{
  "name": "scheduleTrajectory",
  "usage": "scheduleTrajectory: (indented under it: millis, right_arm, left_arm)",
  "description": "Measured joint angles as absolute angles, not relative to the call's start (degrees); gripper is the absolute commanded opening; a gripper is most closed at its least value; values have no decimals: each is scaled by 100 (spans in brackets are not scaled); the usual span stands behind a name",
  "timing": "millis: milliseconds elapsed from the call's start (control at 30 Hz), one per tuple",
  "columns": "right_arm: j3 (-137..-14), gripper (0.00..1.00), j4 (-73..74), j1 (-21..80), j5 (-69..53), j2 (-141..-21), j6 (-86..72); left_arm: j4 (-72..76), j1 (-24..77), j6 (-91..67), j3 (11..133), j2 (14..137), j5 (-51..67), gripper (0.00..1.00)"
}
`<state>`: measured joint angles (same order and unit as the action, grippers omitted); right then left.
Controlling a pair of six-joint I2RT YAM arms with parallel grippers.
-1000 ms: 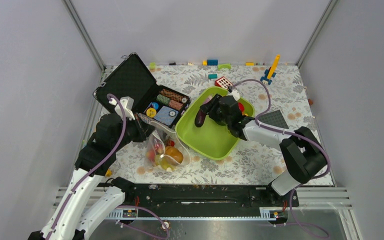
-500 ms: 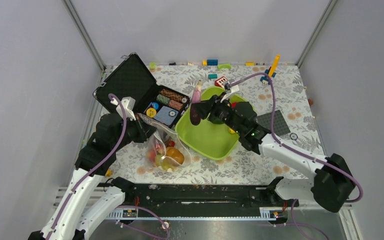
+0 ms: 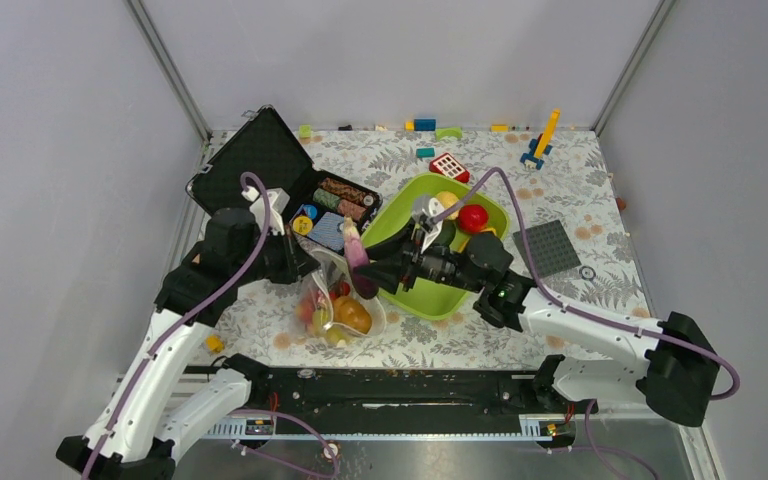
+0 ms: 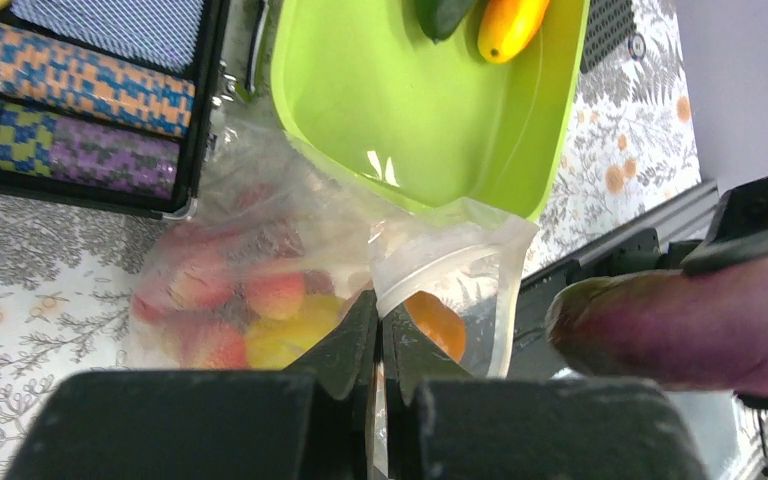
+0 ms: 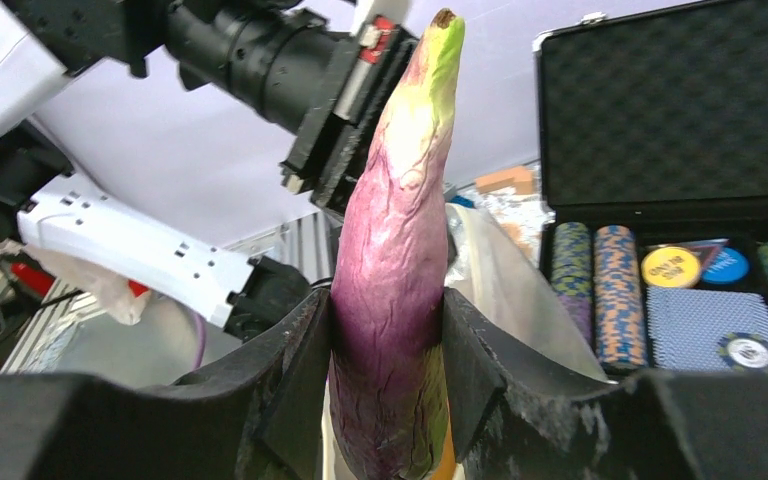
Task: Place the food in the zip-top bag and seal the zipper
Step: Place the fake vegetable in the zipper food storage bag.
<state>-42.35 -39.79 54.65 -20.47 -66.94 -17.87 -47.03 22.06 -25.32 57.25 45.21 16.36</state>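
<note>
The clear zip-top bag (image 3: 335,300) lies left of the lime-green tray and holds strawberries, an orange mango (image 3: 352,313) and a yellowish ball. My left gripper (image 3: 298,262) is shut on the bag's upper edge and holds the mouth up; the left wrist view shows the pinch (image 4: 380,325) and the bag (image 4: 260,280). My right gripper (image 3: 372,275) is shut on the purple eggplant (image 3: 356,258), stem up, right over the bag's mouth. The right wrist view shows that gripper (image 5: 388,340) clamping the eggplant (image 5: 400,230). The zipper slider is not visible.
The tray (image 3: 430,292) holds a red apple (image 3: 473,217), a dark avocado (image 3: 444,234) and a yellowish fruit (image 3: 446,200). An open black poker chip case (image 3: 280,175) stands behind the bag. A grey baseplate (image 3: 546,243) lies right; toy blocks line the back edge.
My right gripper has carried the eggplant from over the tray leftward and down to the bag's mouth. My left arm has shifted slightly, still pinching the bag's edge.
</note>
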Motion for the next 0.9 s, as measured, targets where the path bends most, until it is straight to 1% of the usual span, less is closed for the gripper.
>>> scheduleTrajectory:
  millis: [233,567,733,900]
  right_arm:
    - [-4139,14,-4226,6038,-2012,-7006,-1664]
    - [-3944,14,-4405,6947,-620,-7542,-1374]
    - [-3944,14,-4403,7024,-121,-7614,-1352]
    - [-3944,12,-4418,7146,296,-7697,-1385]
  left_arm:
    - [-4978,2204,-2554,5730,4519,2075,0]
    - [-5129,2204,-2685,5771,4322,2193,0]
    - [-5231,2204,-2703,5852,4322,2071,0]
    - [-5341,2204,-2703,5979,4322,1914,0]
